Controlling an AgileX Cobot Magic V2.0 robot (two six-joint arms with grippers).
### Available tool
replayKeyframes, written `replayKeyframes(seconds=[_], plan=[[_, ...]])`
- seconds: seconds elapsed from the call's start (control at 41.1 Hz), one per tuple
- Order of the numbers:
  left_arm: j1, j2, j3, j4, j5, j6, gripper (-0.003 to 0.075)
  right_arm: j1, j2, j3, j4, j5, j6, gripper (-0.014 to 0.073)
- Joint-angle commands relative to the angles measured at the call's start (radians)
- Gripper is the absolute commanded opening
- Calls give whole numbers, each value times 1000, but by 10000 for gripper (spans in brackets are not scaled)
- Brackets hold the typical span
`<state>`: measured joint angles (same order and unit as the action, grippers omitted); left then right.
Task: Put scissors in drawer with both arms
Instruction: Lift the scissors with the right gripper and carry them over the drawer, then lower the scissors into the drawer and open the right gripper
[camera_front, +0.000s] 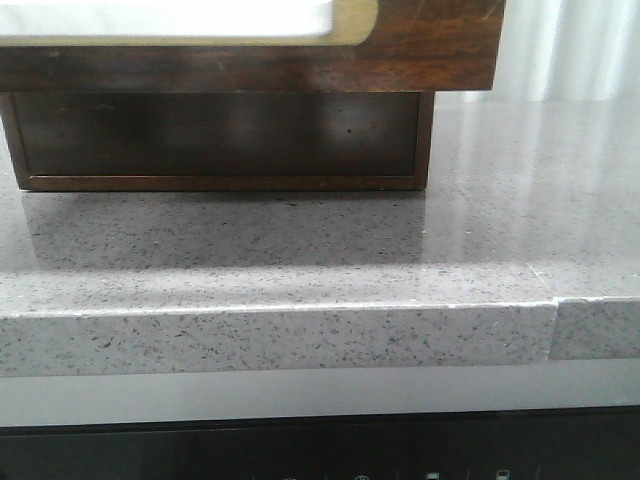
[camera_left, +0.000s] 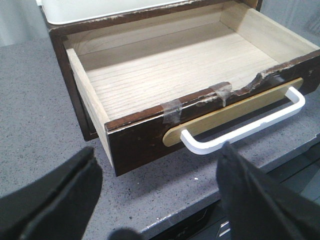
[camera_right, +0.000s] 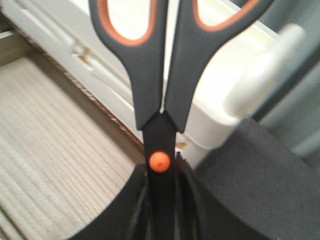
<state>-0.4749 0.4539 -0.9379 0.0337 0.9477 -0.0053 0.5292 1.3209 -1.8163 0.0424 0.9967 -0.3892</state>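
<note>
Scissors (camera_right: 159, 95): light, hard and smooth, so they may slip; pinched at the blades by the right gripper (camera_right: 161, 200), over the open drawer (camera_left: 165, 75).
Left gripper (camera_left: 160, 200): fingers spread wide, holding nothing, near the white handle (camera_left: 250, 127).

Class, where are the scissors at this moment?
In the right wrist view, the scissors are clamped by their blades in the right gripper, above the drawer.
</note>
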Motion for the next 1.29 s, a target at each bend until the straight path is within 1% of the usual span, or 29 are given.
replayKeyframes(seconds=[0.0, 0.097, 0.219, 0.487, 0.706, 0.9, 0.973, 1.046, 1.095, 1.119, 1.168, 1.217, 1.265], plan=[[-8, 11, -31, 1, -75, -8, 480, 83, -5, -30, -3, -78, -89, 20], [-8, 11, -31, 1, -75, -8, 480, 153, 23, -30, -3, -61, -141, 20], [-8, 11, -31, 1, -75, -8, 480, 195, 73, -30, -4, -43, -187, 20], [-8, 11, -31, 1, -75, -8, 480, 200, 189, -30, -12, -3, -204, 20], [-8, 11, -31, 1, -75, -8, 480, 200, 268, -30, -91, 32, -204, 20], [-8, 11, -31, 1, -75, -8, 480, 200, 321, -30, -134, 118, -204, 26], [-8, 11, -31, 1, -75, -8, 480, 200, 337, -30, -148, 135, -204, 67], [-8, 11, -31, 1, -75, -8, 480, 200, 342, -30, -162, 137, -204, 156], [-8, 11, -31, 1, -75, -8, 480, 199, 342, -30, -162, 131, -204, 246], [-8, 11, -31, 1, -75, -8, 480, 199, 342, -30, -162, 130, -204, 269], [-8, 11, -31, 1, -75, -8, 480, 199, 342, -30, -162, 127, -204, 347], [-8, 11, -31, 1, -75, -8, 480, 199, 342, -30, -162, 127, -204, 381], [-8, 11, -31, 1, -75, -8, 480, 199, 342, -30, -162, 127, -201, 391]])
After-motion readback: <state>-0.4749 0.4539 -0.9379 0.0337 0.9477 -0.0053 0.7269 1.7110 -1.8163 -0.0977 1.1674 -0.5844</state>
